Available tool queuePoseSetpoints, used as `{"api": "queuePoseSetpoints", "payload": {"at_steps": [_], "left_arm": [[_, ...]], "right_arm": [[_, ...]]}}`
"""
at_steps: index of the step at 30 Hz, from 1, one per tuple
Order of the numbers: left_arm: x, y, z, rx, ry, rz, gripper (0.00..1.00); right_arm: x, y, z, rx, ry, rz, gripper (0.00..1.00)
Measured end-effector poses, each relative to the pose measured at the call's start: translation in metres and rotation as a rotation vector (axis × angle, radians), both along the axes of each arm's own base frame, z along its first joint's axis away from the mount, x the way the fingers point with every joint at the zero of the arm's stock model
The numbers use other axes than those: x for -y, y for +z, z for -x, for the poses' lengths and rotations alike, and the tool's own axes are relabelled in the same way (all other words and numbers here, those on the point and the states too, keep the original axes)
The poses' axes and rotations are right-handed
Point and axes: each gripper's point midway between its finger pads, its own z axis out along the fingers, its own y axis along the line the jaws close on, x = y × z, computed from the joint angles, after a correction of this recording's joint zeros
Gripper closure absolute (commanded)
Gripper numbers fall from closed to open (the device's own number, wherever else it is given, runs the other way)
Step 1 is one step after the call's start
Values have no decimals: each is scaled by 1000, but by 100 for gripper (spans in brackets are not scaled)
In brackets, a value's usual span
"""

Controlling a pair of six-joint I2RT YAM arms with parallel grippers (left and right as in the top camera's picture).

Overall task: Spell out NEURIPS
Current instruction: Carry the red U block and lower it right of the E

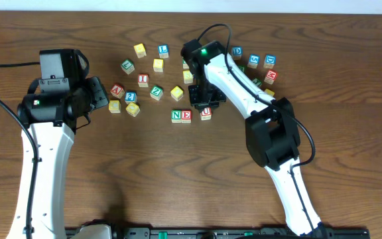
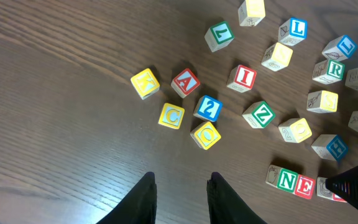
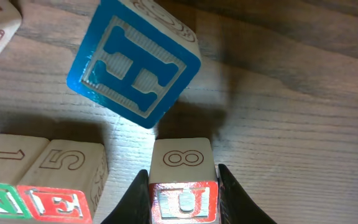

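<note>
My right fingers (image 3: 138,202) are clamped on the red U cube (image 3: 184,204), one on each side, a little below the middle of the overhead frame. It sits just right of the red E cube (image 1: 186,115), not touching it. The green N cube (image 1: 176,115) touches E's left side. My left fingers (image 2: 151,202) stand narrow and empty at the bottom of their wrist view, over bare surface (image 2: 55,124), with the scattered cubes (image 2: 209,108) above them.

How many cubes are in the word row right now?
3: N and E touching side by side; U beyond E, with a gap, gripped by the right gripper. None look hidden.
</note>
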Motion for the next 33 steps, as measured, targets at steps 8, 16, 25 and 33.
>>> {"api": "queuePoseSetpoints", "payload": {"at_steps": [8, 16, 25, 33], "left_arm": [[0, 0, 0, 0, 0, 0, 73], [0, 1, -1, 5, 0, 0, 73], [0, 1, -1, 7, 0, -1, 72], [0, 1, -2, 7, 0, -1, 72]], "right_arm": [[-5, 0, -1, 12, -32, -4, 84], [-17, 0, 4, 9, -29, -24, 84], [-21, 1, 8, -7, -28, -45, 76], [-22, 1, 11, -22, -32, -48, 61]]}}
